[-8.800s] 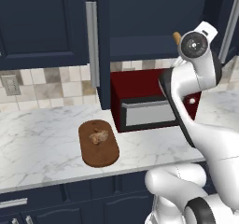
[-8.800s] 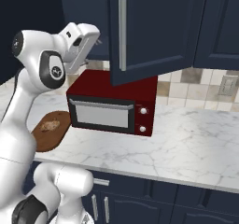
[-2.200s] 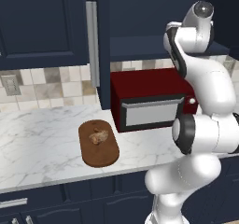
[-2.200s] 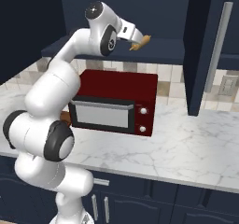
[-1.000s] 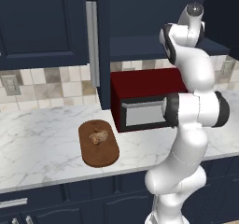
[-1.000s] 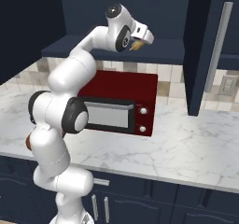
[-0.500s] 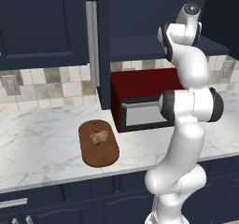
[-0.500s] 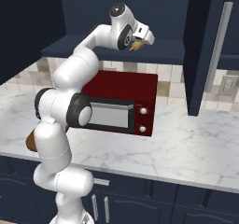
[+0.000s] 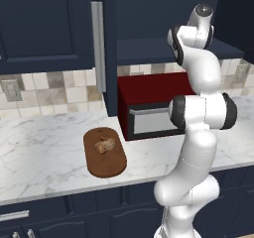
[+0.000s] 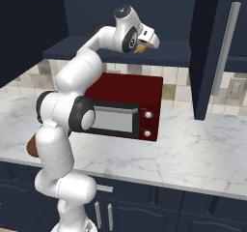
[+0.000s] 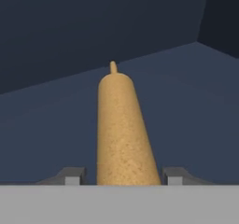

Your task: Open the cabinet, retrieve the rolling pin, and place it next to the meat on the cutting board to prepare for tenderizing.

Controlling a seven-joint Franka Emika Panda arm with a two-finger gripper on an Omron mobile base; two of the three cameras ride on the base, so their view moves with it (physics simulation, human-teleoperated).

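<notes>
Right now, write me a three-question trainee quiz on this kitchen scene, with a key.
1. True or false: the small tan-brown meat chunk lies on the oval dark brown wooden cutting board.
2. Choose one. The light tan wooden rolling pin is: A) on the cutting board; B) lying inside the dark navy wall cabinet, between the fingertips; C) hanging over the meat.
3. Fill in: with its fingertips apart on either side of the rolling pin, the end effector is ____ (open or shut).

Key: 1 true; 2 B; 3 open.
</notes>
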